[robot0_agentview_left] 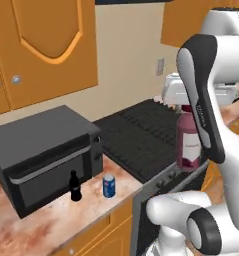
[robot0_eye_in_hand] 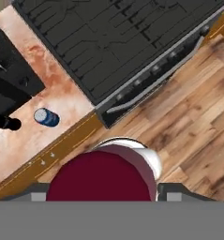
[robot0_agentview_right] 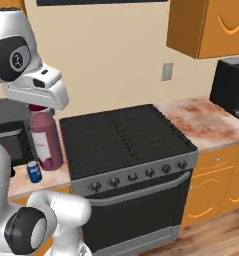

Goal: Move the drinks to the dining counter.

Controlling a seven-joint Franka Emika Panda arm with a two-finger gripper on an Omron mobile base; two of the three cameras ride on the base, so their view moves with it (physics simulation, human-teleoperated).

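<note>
Gripper (robot0_agentview_right: 39, 107) of the white arm, seen from both base views, closed from above on the neck of the maroon bottle (robot0_agentview_left: 189, 145), whose pale label faces the left base camera. Bottle held upright, hanging at the front left corner of the black stove (robot0_agentview_right: 123, 137), above the floor in front of the marbled worktop (robot0_agentview_left: 51, 222). In the hand view, the bottle's round top sits between the two finger tips, with wood floor (robot0_eye_in_hand: 188, 122) beyond it. Blue can (robot0_agentview_left: 109, 186) standing upright on the worktop, just beside the stove and in front of the dark microwave (robot0_agentview_left: 41, 155). Small black bottle (robot0_agentview_left: 75, 186) upright near the can, on its microwave side, apart from it.
</note>
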